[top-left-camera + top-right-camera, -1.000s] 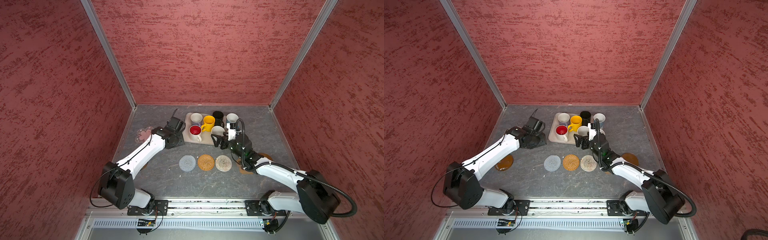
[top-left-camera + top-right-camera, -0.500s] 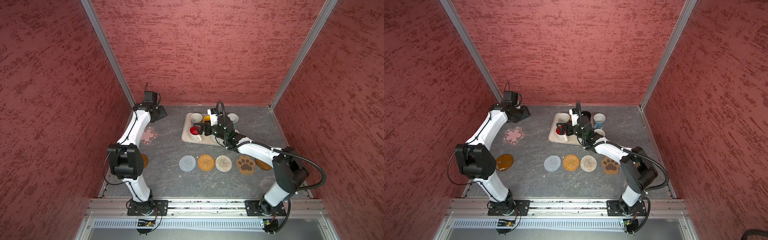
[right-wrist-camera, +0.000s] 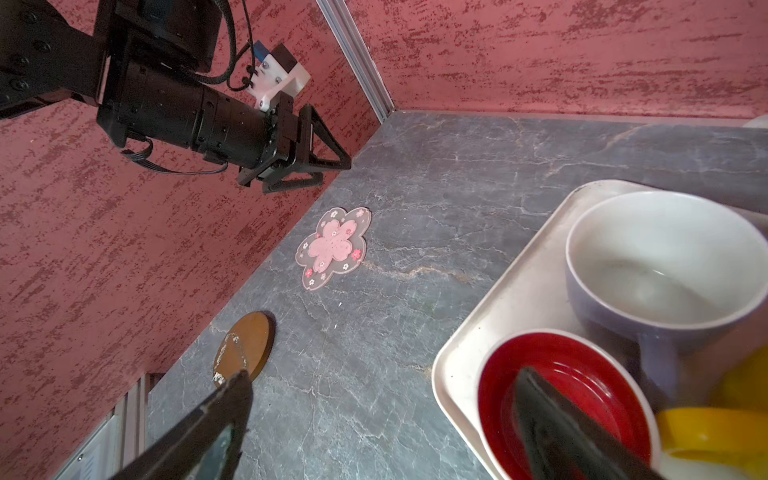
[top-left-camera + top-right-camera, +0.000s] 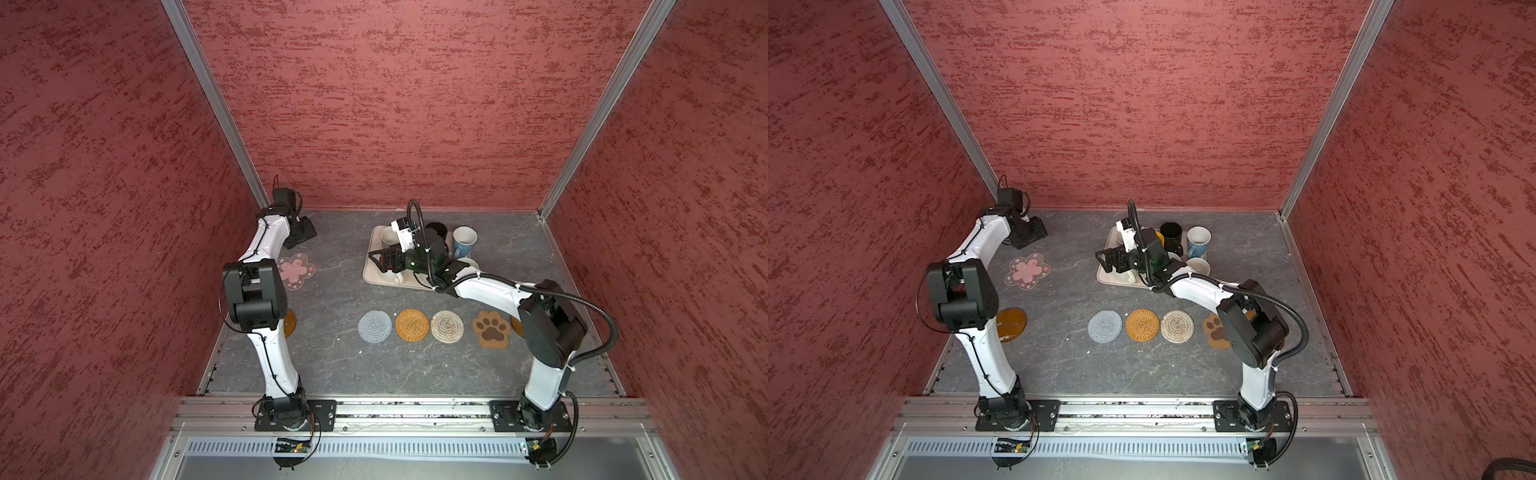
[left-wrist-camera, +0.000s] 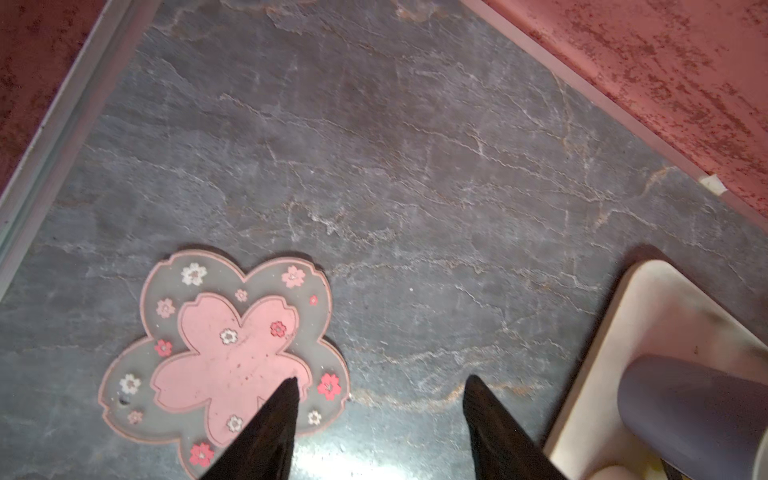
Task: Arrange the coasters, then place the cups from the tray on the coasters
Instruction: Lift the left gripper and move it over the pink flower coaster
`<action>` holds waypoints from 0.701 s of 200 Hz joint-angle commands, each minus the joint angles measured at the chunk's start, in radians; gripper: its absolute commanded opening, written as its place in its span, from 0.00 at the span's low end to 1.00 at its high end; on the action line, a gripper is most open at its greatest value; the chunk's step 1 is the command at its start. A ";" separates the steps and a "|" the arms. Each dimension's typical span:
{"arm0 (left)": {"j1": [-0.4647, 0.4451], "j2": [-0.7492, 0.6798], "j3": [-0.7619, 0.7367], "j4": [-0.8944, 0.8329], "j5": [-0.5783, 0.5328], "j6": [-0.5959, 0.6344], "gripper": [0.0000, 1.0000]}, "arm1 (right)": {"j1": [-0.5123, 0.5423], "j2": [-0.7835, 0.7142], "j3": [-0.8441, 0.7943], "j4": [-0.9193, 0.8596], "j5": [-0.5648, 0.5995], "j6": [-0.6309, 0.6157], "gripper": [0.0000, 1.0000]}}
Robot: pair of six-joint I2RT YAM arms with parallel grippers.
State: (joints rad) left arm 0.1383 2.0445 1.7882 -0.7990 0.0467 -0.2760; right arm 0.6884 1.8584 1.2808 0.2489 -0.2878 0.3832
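Four coasters lie in a spaced row near the front of the table (image 4: 332,365): grey round (image 4: 375,326), orange round (image 4: 412,325), beige round (image 4: 447,326) and paw (image 4: 491,329). The edge of the right disc (image 4: 516,326) shows just past the paw, behind the right arm. The gaps between them look meant to leave each cup room for its handle. Two coasters sit outside the row, at the left: the flower (image 4: 296,270) and the left disc (image 4: 1011,323), so the arranging is probably not finished. The cups in view all stand crowded on the tray (image 4: 376,278) at the back, none on a coaster.

The left gripper (image 5: 380,399) hangs in the air near the back left corner, jaws partly apart with nothing between them. In its wrist view one fingertip (image 5: 282,411) overlaps the flower, but the right wrist view shows it raised well clear. That pose would suit a descent onto the flower.

The right gripper (image 3: 384,376) is spread wide over the tray's near left corner. One finger (image 3: 552,415) sits over the mouth of the red cup (image 3: 582,374), and the other is outside, past the tray's rim. Both are well above the cup, not in a stance for pinching it. Nothing is gripped, and the inner finger does not touch the cup.
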 commanded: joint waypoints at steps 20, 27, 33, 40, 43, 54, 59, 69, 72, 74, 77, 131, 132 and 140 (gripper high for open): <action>0.063 0.074 0.050 0.030 -0.015 0.125 0.65 | 0.021 0.048 0.067 -0.015 -0.031 -0.032 0.99; 0.071 0.081 0.051 0.030 -0.016 0.139 0.65 | 0.023 0.054 0.069 -0.014 -0.033 -0.032 0.99; 0.077 0.087 0.051 0.032 -0.015 0.147 0.65 | 0.023 0.058 0.070 -0.012 -0.035 -0.032 0.99; 0.086 0.092 0.050 0.032 -0.012 0.158 0.65 | 0.025 0.062 0.071 -0.010 -0.037 -0.032 0.99; 0.088 0.094 0.050 0.033 -0.010 0.162 0.65 | 0.025 0.064 0.070 -0.010 -0.040 -0.032 0.99; 0.100 0.101 0.050 0.035 -0.008 0.173 0.65 | 0.026 0.071 0.072 -0.008 -0.044 -0.032 0.99; 0.103 0.104 0.049 0.035 -0.007 0.177 0.66 | 0.026 0.073 0.074 -0.008 -0.047 -0.032 0.99; 0.112 0.110 0.048 0.036 -0.005 0.188 0.66 | 0.027 0.078 0.075 -0.008 -0.049 -0.035 0.99; 0.113 0.113 0.048 0.037 -0.004 0.190 0.66 | 0.026 0.080 0.076 -0.008 -0.052 -0.034 0.99; 0.116 0.114 0.049 0.037 -0.002 0.192 0.66 | 0.026 0.080 0.077 -0.008 -0.053 -0.033 0.98; 0.119 0.116 0.049 0.038 0.000 0.195 0.66 | 0.026 0.080 0.078 -0.008 -0.054 -0.033 0.99; 0.155 0.172 0.065 0.039 0.060 0.234 0.73 | 0.026 0.072 0.057 -0.032 -0.040 -0.061 0.99; 0.156 0.174 0.067 0.038 0.061 0.235 0.73 | 0.026 0.073 0.057 -0.031 -0.040 -0.061 0.99; 0.162 0.189 0.079 0.029 0.063 0.241 0.74 | 0.026 0.070 0.053 -0.033 -0.039 -0.060 0.99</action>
State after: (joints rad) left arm 0.2832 2.1769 1.8324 -0.7750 0.0788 -0.0772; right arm 0.7101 1.9335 1.3205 0.2298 -0.3290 0.3542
